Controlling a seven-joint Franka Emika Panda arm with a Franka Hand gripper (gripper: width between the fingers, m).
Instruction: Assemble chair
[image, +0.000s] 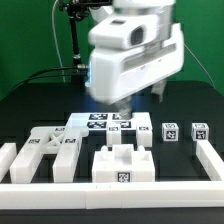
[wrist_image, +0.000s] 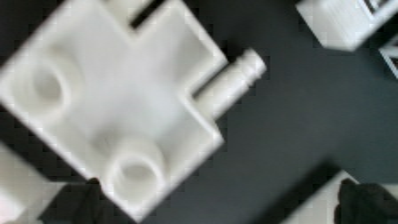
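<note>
The chair's loose white parts lie on the black table. A frame of two long bars joined by a brace rests toward the exterior view's left. A chunky block with a tag (image: 122, 165) sits at the front middle. Two small tagged cubes (image: 170, 131) (image: 200, 130) stand toward the exterior view's right. My gripper (image: 122, 103) hangs blurred above the middle of the table. In the wrist view a white slab (wrist_image: 116, 100) with two round holes and short pegs lies below my gripper (wrist_image: 217, 205), one corner reaching between the dark fingertips (wrist_image: 71, 203). The jaws stand wide and hold nothing.
The marker board (image: 100, 122) lies flat behind the parts. Long plain white border rails run along the front (image: 110, 190), the exterior view's left (image: 8, 160) and right (image: 210, 155). Another white piece (wrist_image: 347, 20) shows at the wrist view's edge.
</note>
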